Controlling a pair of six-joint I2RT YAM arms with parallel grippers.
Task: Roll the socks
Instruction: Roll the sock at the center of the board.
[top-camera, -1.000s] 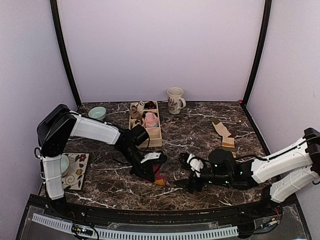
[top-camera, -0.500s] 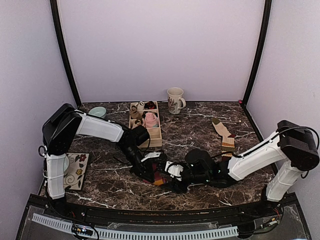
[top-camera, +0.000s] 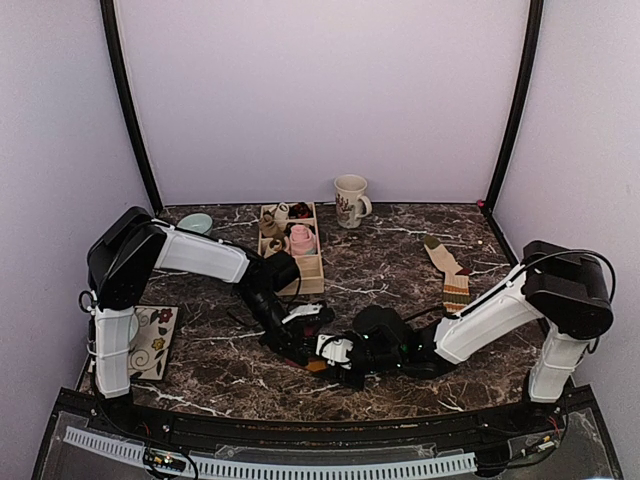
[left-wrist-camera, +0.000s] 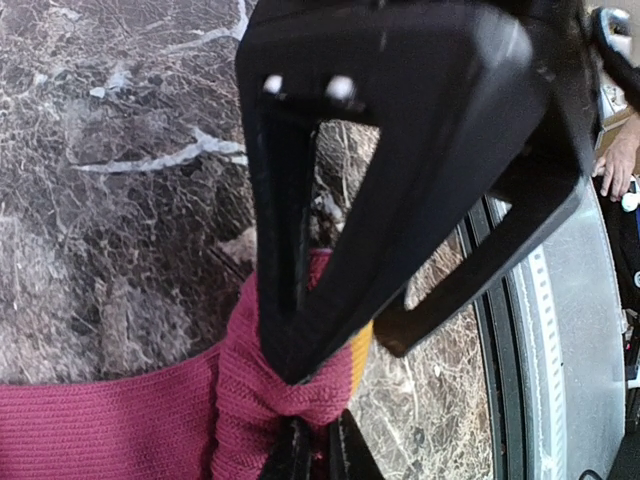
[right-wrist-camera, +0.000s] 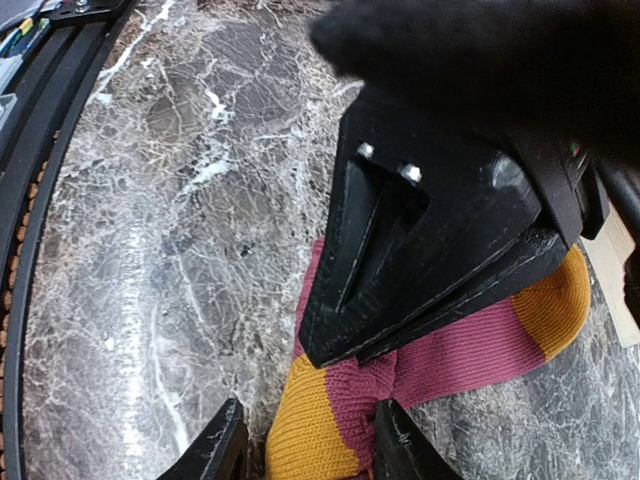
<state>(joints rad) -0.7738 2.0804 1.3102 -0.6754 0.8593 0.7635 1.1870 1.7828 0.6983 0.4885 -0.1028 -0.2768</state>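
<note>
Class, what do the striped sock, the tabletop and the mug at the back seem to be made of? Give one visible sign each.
Striped maroon and orange knit sock: soft knitted yarn, matte; fine stitches show and it bunches.
Dark brown veined tabletop: polished marble or marble-print laminate; white veins, slight sheen.
Cream flowered mug: probably glazed ceramic; too small to confirm.

Lower centre of the overhead view: striped sock (top-camera: 315, 366), maroon and orange bands, bunched and pinched into a tight fold. Right of centre: second striped sock (top-camera: 452, 278), flat, stretched out lengthwise.
</note>
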